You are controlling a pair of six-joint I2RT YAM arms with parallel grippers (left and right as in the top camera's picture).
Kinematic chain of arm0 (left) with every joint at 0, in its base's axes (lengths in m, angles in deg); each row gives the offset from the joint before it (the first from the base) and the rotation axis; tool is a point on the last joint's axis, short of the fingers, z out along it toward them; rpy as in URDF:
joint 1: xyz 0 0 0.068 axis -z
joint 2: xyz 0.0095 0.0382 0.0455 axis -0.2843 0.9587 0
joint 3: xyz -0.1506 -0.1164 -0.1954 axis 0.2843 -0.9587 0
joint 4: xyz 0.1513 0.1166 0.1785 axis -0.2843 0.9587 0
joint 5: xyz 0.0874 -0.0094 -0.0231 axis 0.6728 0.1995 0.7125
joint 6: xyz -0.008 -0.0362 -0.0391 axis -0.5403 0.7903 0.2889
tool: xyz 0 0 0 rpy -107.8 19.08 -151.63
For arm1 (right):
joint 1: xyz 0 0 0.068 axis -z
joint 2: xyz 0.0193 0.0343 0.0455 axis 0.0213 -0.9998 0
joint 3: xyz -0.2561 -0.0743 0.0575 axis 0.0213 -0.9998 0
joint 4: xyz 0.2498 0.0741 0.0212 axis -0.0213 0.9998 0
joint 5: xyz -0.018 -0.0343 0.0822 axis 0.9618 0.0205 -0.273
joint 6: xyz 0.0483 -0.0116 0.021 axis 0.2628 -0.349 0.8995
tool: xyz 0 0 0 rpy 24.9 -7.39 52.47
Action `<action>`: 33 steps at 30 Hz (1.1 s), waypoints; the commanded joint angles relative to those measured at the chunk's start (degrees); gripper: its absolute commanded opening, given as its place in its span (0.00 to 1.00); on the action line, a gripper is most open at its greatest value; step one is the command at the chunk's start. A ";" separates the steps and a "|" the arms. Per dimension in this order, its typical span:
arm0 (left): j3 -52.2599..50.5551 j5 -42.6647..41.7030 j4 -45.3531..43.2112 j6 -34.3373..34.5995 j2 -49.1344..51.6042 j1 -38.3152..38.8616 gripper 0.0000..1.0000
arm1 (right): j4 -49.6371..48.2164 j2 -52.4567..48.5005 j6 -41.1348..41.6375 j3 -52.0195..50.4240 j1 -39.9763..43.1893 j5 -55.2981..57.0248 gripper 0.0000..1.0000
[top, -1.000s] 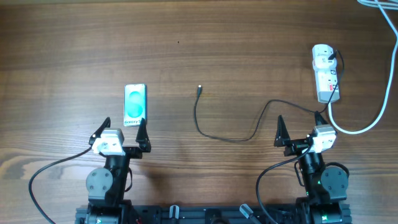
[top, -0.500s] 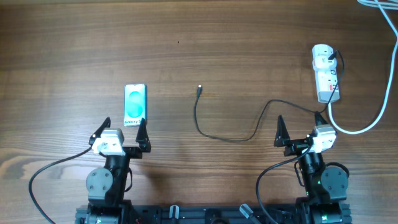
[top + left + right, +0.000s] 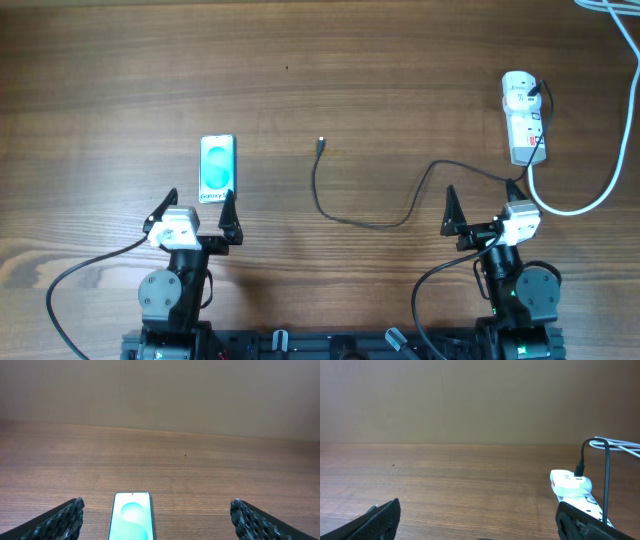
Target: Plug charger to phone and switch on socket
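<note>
Left fingers (image 3: 229, 212) and right fingers (image 3: 450, 208) are sitting apart, empty, at the table's (image 3: 300, 60) near edge; the charger's (image 3: 360, 221) plug (image 3: 320, 145), lying centrally between phone (image 3: 218, 168) and right-edge socket (image 3: 522, 118), is awaiting a first grasp.

The left arm (image 3: 188, 262) and right arm (image 3: 500, 262) are built of black and grey parts, with round grey housings (image 3: 158, 292) low down. A white block (image 3: 176, 228) is mounted at each wrist. The black tapered fingers (image 3: 229, 215) are faced with studded pads (image 3: 60, 520). Black cables (image 3: 75, 275) are looped alongside.
</note>
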 commanded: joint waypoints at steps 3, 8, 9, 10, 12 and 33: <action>-0.39 0.15 -0.13 -0.87 -0.63 -0.39 1.00 | -0.15 0.46 0.70 -0.07 0.22 0.59 1.00; -0.39 0.11 -0.11 -0.83 -0.63 -0.39 1.00 | -0.15 0.46 0.74 -0.07 0.22 0.57 1.00; -0.39 0.02 -0.11 -0.83 -0.63 -0.39 1.00 | -0.15 0.46 0.90 -0.07 0.22 0.57 1.00; -0.39 -0.33 -0.09 -0.70 -0.63 -0.39 1.00 | -0.15 0.46 0.90 -0.07 0.22 0.59 1.00; -0.39 -0.76 0.02 -0.63 -0.63 -0.39 1.00 | -0.20 0.46 0.83 -0.07 0.22 0.61 1.00; -0.35 -0.70 0.02 -0.66 -0.57 -0.39 1.00 | 2.99 -2.78 -1.01 6.60 0.22 -1.31 1.00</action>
